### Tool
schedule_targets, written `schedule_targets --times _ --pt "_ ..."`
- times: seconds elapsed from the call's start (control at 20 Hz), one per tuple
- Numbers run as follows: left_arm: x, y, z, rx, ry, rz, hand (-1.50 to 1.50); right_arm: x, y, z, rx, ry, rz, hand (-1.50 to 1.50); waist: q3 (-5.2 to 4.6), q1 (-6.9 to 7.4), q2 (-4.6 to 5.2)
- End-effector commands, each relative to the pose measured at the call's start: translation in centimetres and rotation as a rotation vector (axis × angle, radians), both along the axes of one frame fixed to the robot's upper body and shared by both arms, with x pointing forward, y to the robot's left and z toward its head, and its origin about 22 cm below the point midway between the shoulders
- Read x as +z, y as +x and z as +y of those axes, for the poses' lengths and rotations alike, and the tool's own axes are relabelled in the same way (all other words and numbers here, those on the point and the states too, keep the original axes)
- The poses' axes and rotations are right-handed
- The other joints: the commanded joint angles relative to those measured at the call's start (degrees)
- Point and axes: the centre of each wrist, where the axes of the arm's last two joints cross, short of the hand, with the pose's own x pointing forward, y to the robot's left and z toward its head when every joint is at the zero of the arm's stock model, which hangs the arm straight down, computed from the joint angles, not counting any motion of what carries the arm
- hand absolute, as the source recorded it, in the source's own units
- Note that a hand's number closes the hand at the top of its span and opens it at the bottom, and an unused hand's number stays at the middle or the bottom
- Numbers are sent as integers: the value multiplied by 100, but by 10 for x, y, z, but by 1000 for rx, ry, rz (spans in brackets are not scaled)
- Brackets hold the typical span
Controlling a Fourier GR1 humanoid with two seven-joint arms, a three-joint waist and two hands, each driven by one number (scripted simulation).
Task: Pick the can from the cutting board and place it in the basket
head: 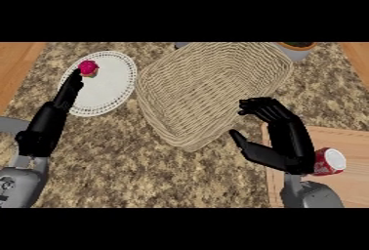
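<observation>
The right hand [277, 139] was open, fingers spread and holding nothing, just left of the red can [329, 161] lying on the cutting board [346, 146]. It needed to turn right and wrap the can before carrying it left to the basket [209, 83].

Speckled granite counter [130, 166], wood edges

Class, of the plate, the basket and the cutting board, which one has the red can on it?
The cutting board, the wooden one at lower right, carries the red can; the basket and white plate do not.
</observation>
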Motion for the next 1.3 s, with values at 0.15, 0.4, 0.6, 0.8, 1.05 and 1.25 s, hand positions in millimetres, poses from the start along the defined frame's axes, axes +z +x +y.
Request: schedule_targets --times 0.15,0.4,0.6,0.8,1.05,1.25 --pt "3 4 9 35 24 10 0 52 10 -29 -256 -485 -53 -150 -55 -156 -28" --pt "9 3 11 29 25 16 0 100 27 -82 -326 -977 103 -150 -76 -84 -29" --pt "9 2 11 29 10 19 0 126 18 -89 -95 -1325 243 -150 -80 -99 -40" --pt "6 1 12 23 25 1 0 161 21 -91 102 -1436 375 -150 -49 -13 4" --pt "12 -8 15 22 27 -11 0 210 25 -114 238 -1471 492 -150 -28 22 -4" --pt "14 -2 -1 10 18 -11 0 198 31 -109 260 -1506 578 -150 -16 -30 16"
